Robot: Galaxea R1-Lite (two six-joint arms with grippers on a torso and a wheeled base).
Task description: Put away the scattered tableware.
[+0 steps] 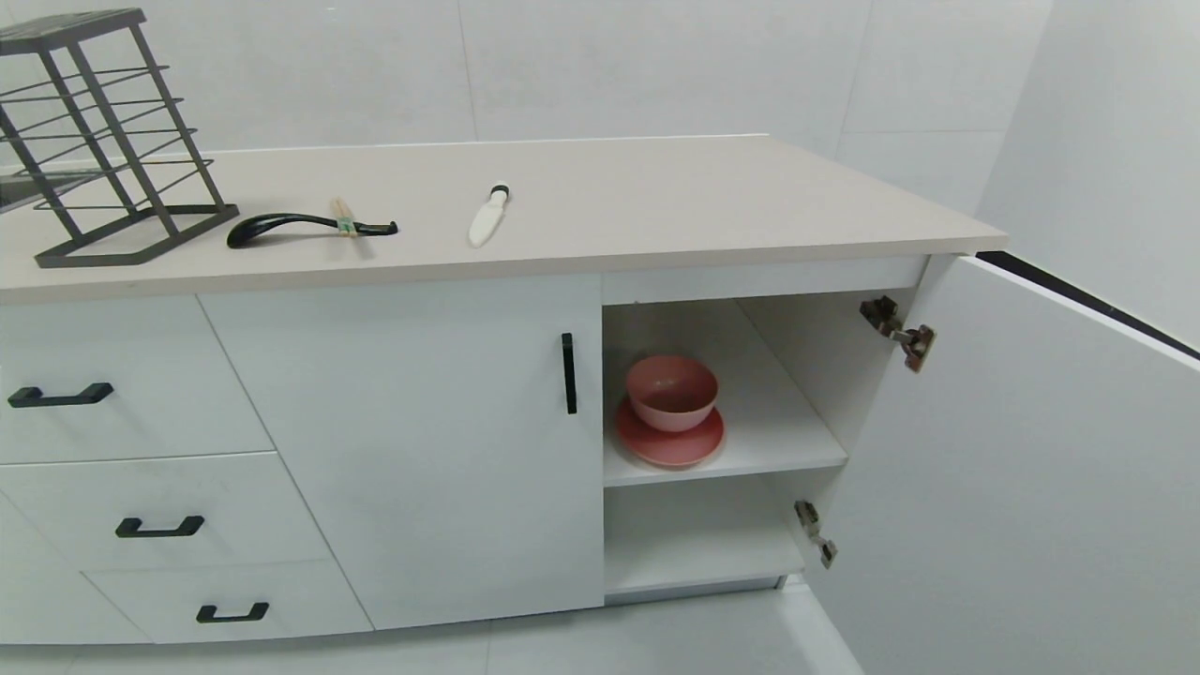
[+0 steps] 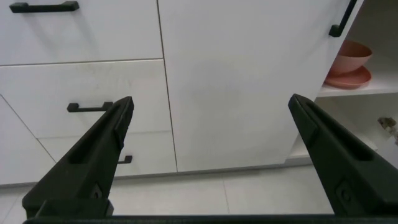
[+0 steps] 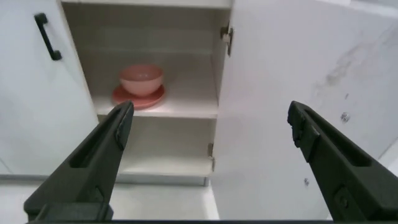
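Halfway-ish, I reckon: the pink bowl sits on its plate on the cupboard shelf, ahead of the right jaws. Not yet stowed: spoon, chopsticks and knife, on the surface up above both jaws, which gape wide, holding nothing.

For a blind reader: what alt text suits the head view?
A pink bowl sits on a pink plate in an open white cabinet. On the counter are a black spoon, chopsticks, a white knife and a wire rack.
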